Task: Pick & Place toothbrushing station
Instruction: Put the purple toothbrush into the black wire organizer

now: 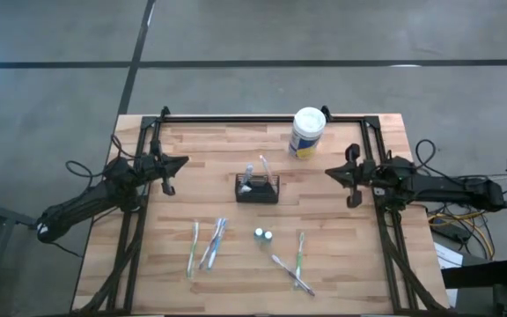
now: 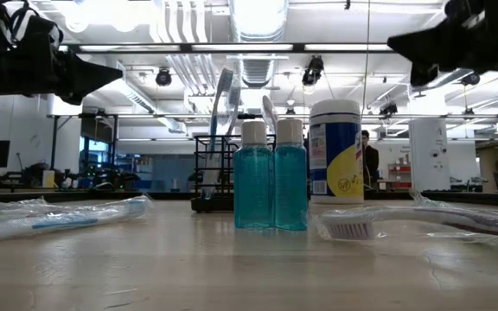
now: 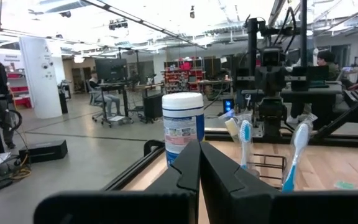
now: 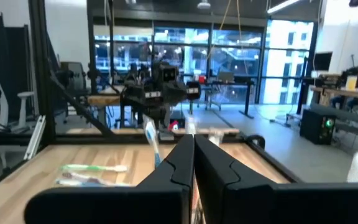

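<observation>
while our left claw and right claw are hanging pressed together at the table's sides, the caddy is sitting mid-table (brushes upright); we are risking tipping them if reaching in carelessly.

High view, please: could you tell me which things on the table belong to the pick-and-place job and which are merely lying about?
Belongs to the job:
- toothbrushing station, the black mesh caddy mid-table with toothbrushes standing in it

- two small blue bottles
- loose toothbrushes on the near side, wrapped
- more toothbrushes toward the right

Lying about:
- white canister near the far edge
</observation>
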{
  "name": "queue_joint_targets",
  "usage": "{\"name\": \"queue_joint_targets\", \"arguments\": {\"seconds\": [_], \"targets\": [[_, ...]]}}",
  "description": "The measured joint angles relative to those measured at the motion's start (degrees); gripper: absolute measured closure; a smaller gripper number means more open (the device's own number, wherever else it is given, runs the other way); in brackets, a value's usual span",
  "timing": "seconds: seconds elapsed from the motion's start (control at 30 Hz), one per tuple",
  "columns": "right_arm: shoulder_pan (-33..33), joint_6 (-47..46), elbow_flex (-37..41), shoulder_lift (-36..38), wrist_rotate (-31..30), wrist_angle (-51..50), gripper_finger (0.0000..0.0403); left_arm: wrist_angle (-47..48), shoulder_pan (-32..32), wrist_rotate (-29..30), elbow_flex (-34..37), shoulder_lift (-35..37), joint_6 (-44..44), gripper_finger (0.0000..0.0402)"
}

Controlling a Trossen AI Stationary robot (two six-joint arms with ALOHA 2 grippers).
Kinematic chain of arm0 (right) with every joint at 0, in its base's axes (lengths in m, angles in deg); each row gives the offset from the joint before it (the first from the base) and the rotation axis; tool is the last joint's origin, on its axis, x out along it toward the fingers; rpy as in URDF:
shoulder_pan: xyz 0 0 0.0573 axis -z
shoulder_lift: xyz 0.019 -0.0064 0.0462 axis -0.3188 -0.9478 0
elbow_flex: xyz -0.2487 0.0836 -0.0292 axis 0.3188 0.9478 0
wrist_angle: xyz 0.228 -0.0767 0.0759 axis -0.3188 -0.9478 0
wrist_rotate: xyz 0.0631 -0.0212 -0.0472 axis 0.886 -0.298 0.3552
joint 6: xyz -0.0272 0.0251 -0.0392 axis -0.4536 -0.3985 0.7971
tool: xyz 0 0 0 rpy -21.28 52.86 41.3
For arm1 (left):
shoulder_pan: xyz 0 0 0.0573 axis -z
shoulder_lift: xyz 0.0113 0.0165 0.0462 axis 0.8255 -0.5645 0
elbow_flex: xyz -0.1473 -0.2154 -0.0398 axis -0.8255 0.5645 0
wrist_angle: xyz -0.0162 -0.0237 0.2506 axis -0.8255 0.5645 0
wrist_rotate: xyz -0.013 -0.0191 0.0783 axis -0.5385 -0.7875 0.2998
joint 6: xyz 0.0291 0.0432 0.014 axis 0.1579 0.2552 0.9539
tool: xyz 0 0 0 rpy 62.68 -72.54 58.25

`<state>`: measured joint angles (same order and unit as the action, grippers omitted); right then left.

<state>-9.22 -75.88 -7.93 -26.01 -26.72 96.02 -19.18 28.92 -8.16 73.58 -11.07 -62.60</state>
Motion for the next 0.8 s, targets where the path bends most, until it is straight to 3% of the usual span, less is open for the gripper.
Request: {"name": "queue_joint_targets", "arguments": {"seconds": [0.37,0.53,0.8], "targets": [[0.00,-2.00,4.84,2.19,-0.41,-1.61,0.0394,0.87,0.00,-0.04,0.00,0.00,0.07,0.0392],[0.00,-2.52,4.84,2.19,1.49,-1.69,0.0394,3.13,0.04,-3.74,0.00,-0.14,0.38,0.0392],[0.00,-3.53,4.84,0.62,2.78,-1.87,0.0394,6.42,-0.02,-0.53,-0.63,-0.83,1.20,0.0396]]}}
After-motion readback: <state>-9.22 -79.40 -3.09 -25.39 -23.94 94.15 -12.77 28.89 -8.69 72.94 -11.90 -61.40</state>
